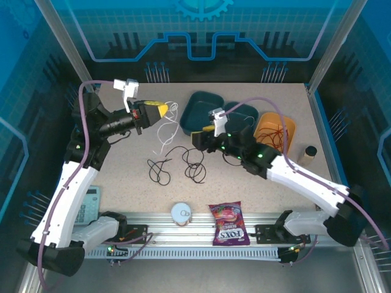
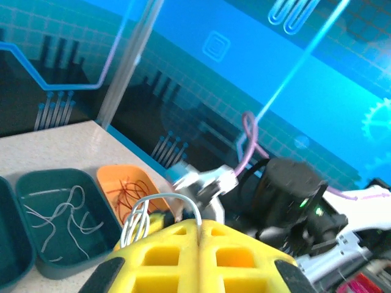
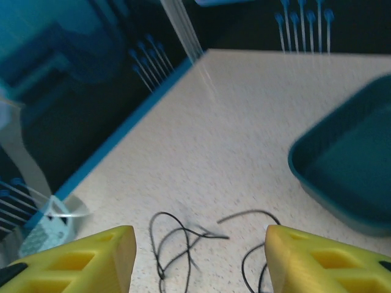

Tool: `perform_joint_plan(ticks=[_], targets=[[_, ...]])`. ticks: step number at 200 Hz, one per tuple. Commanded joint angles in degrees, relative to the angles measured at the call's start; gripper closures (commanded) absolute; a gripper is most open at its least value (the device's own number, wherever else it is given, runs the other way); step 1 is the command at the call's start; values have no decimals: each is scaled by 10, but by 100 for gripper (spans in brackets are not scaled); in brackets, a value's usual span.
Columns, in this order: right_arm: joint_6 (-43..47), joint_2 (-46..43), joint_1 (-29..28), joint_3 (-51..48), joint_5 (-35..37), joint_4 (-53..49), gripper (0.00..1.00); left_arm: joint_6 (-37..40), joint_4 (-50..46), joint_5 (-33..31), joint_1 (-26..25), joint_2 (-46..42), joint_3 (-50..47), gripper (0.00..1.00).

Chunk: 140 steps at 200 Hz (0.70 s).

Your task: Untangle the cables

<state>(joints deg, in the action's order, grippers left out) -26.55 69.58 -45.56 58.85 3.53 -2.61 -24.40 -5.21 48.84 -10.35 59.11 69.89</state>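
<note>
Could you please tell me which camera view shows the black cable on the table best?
The top external view: the black cable lies spread out in loose loops on the table. The right wrist view catches just a few loops, close up, beyond the open right claw.

Bright, even light from above, soft shadows on the table [image 1: 128, 177]; blue glow at twelve o'clock; right gripper [image 3: 200, 244] blurred near the middle

You can read one brand name, "FOX'S", in white letters on the purple candy bag [image 1: 227, 223] at the near edge of the desk [image 1: 122, 177].
</note>
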Motion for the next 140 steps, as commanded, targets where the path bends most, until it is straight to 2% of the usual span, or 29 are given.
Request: perform_joint_plan(ticks=[1,44,93,140], targets=[[41,-45,6,9,-62,-16,42,22,40,83,5,1,-15,100],[61,-88,6,25,-135,15,45,-10,111,153,4,-5,-48,100],[54,-49,-5,43,-165,34,48,-53,165,154,3,-7,-72,100],[43,8,-15,65,-160,58,51,-77,197,159,0,-5,-88,100]])
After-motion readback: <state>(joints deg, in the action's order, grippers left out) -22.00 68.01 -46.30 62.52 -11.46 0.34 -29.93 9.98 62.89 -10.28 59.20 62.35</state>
